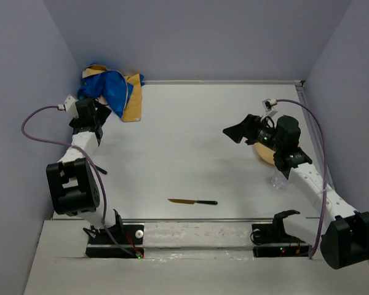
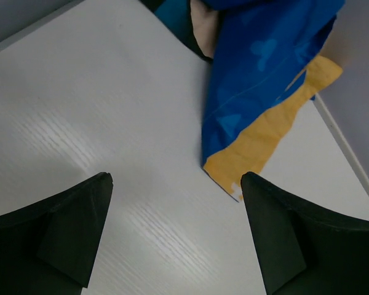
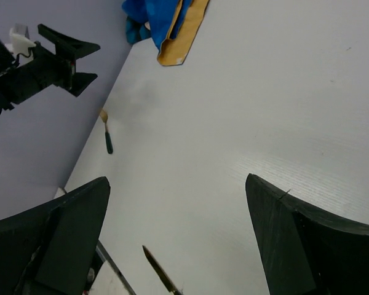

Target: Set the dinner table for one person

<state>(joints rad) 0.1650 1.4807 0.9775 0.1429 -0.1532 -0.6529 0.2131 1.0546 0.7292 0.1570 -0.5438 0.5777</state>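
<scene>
Two arms reach over the dinner table (image 1: pixel 190 153), a plain white top that fills the middle of the overhead view. Both grippers have their jaws spread wide with nothing between them. The left gripper (image 1: pixel 99 117) hangs at the far left, just short of a crumpled blue and yellow cloth (image 1: pixel 114 92) bunched in the far left corner. In the left wrist view the cloth's yellow edge lies on the table just ahead of the open jaws. The right gripper (image 1: pixel 237 132) is raised over the right half of the table. Its arm partly covers a tan dish (image 1: pixel 262 155), and a clear glass (image 1: pixel 278 180) stands just on the near side of that dish. A knife (image 1: pixel 194 201) lies flat at the centre, close to the near edge. A dark-handled utensil (image 1: pixel 101 169) lies beside the left arm.
</scene>
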